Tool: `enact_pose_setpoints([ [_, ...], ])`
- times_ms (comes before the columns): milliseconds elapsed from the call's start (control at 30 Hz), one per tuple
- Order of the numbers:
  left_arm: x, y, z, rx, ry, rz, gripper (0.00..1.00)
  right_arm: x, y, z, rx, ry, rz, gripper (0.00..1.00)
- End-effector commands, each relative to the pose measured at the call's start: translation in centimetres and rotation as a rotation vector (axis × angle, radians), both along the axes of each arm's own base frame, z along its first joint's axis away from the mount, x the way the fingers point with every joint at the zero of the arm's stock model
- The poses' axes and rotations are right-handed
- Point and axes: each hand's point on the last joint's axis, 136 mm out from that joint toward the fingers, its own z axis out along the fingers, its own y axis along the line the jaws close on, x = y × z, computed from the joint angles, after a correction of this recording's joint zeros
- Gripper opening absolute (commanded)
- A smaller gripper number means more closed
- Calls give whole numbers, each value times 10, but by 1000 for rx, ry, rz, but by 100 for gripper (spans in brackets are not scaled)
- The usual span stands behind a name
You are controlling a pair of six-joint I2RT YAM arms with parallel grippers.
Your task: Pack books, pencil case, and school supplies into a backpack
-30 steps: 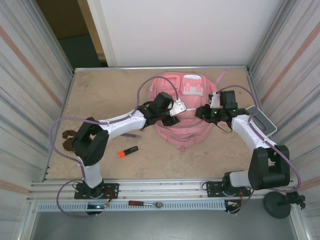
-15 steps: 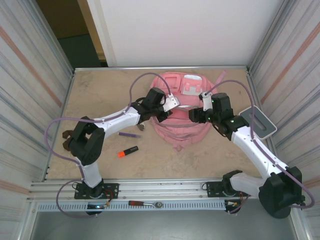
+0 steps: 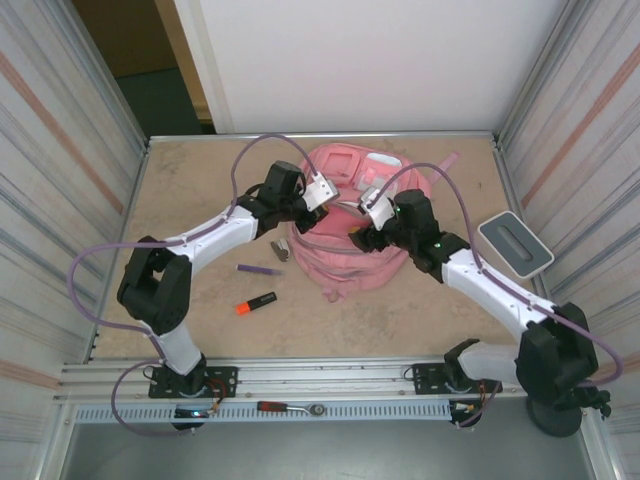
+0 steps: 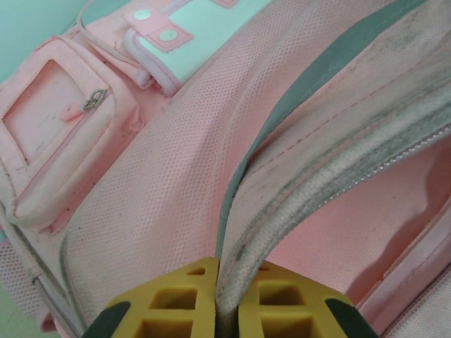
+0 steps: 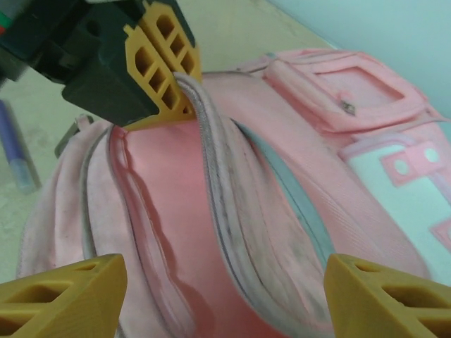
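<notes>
One camera looks down from high up behind the arms [image 3: 480, 285] at the whole table [image 3: 200, 180]. Each wrist camera sits very close to the backpack [image 3: 335, 262], which all three share.

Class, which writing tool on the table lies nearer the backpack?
The purple pen, beside the pink backpack; the orange-and-black marker lies further off.

Robot lab cell, aluminium-framed walls [image 3: 50, 170]
</notes>
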Motion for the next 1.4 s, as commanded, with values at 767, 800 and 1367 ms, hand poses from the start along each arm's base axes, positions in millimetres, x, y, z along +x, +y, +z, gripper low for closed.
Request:
enact_pose_setpoints([
  [767, -57, 138, -89, -15, 451, 947, 90, 46, 11, 5, 140, 127, -234, 0],
  [800, -57, 133, -93, 1, 451, 941, 90, 47, 11, 4, 141, 129, -233, 0],
  [1367, -31, 123, -131, 105, 472, 954, 79, 39, 4, -8, 117, 164, -243, 0],
])
